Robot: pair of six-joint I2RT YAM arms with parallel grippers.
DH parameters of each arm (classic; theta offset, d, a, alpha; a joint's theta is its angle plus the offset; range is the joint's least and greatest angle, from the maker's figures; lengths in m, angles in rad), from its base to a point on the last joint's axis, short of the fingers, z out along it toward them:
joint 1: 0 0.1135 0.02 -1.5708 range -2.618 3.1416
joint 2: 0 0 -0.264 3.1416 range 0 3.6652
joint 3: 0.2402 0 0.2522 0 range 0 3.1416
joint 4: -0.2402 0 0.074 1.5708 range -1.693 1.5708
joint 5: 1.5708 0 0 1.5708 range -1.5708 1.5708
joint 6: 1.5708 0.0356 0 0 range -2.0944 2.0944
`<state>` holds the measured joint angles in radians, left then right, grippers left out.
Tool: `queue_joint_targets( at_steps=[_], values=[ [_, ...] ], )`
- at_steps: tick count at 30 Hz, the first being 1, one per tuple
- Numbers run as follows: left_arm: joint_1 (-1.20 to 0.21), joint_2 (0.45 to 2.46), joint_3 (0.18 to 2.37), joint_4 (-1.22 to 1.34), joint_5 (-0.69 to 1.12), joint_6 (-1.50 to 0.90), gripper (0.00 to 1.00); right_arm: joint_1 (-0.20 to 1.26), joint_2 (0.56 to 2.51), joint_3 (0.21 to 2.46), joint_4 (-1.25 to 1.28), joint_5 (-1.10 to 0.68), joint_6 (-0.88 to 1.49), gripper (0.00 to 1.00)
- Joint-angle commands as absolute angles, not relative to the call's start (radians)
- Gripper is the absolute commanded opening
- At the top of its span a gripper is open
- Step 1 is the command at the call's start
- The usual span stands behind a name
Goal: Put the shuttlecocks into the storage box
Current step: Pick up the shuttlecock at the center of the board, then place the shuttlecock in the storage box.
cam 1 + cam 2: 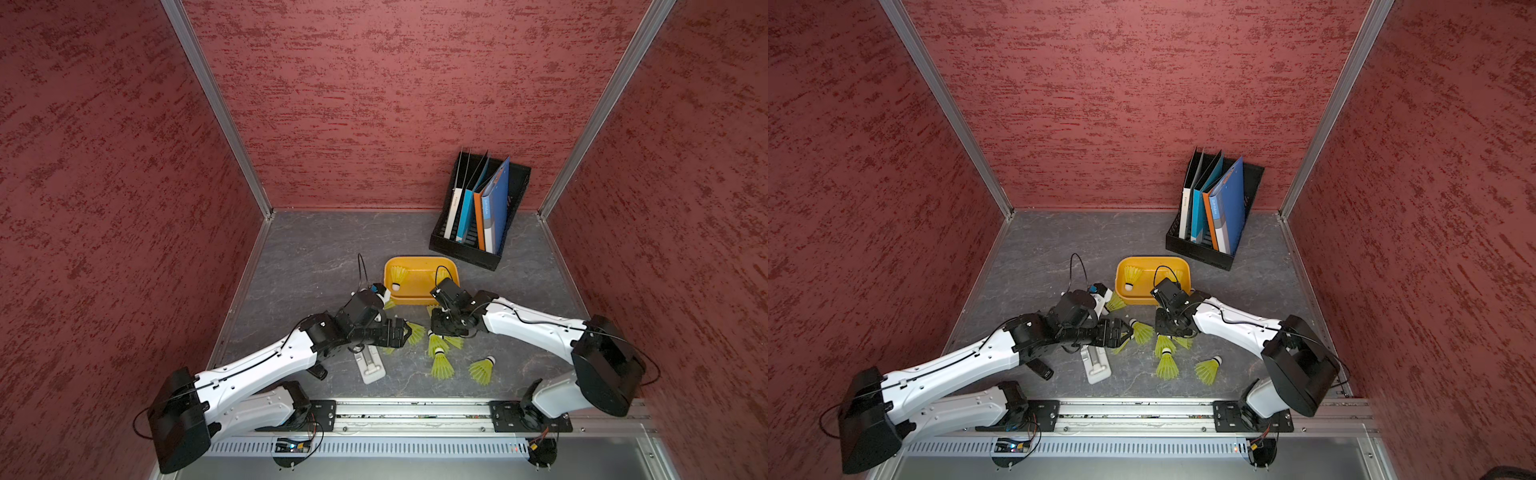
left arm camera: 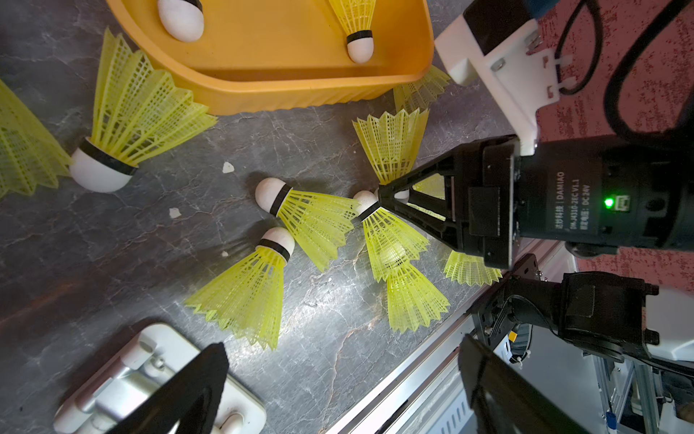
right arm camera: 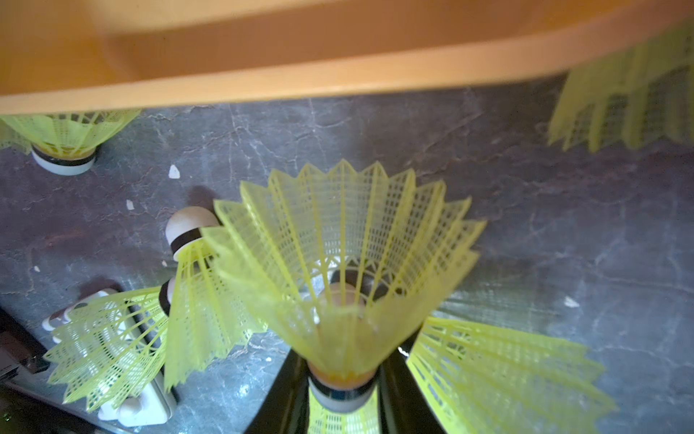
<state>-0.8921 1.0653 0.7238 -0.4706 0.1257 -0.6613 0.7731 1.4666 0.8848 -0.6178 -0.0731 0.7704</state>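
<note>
My right gripper (image 3: 343,394) is shut on the white tip of a neon yellow-green shuttlecock (image 3: 338,263), low over the table. Its skirt points at the near wall of the orange storage box (image 3: 300,82). In a top view this gripper (image 1: 434,330) sits just in front of the box (image 1: 419,286). Two shuttlecocks (image 2: 358,30) lie inside the box. Several more lie on the table in front of it (image 1: 441,365), (image 1: 482,370), (image 2: 240,289). My left gripper (image 2: 338,394) is open and holds nothing, a little left of the pile (image 1: 405,332).
A white plastic clip-like piece (image 1: 371,365) lies on the table under my left wrist. A black file rack (image 1: 482,212) with folders stands at the back right. Red walls close in three sides; an aluminium rail (image 1: 415,409) runs along the front edge.
</note>
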Motion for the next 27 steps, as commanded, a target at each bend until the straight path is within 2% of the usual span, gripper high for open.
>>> queue_joint_targets(
  at_steps=[1, 9, 14, 21, 27],
  values=[
    [-0.901, 1.071, 0.735, -0.447, 0.109, -0.666, 1.0, 0.782, 1.397, 0.876, -0.665, -0.109, 0.787, 0.19],
    [-0.905, 1.085, 0.758, -0.437, 0.099, -0.666, 1.0, 0.782, 1.28, 0.885, -0.757, -0.137, 0.781, 0.18],
    [-0.903, 1.089, 0.807, -0.44, 0.095, -0.664, 1.0, 0.781, 1.236, 0.994, -0.862, -0.095, 0.728, 0.18],
    [-0.812, 1.129, 0.877, -0.418, 0.176, -0.661, 1.0, 0.715, 1.343, 1.182, -0.86, -0.116, 0.637, 0.18],
    [-0.655, 1.184, 0.915, -0.385, 0.304, -0.649, 1.0, 0.669, 1.506, 1.304, -0.823, -0.135, 0.571, 0.18]
  ],
)
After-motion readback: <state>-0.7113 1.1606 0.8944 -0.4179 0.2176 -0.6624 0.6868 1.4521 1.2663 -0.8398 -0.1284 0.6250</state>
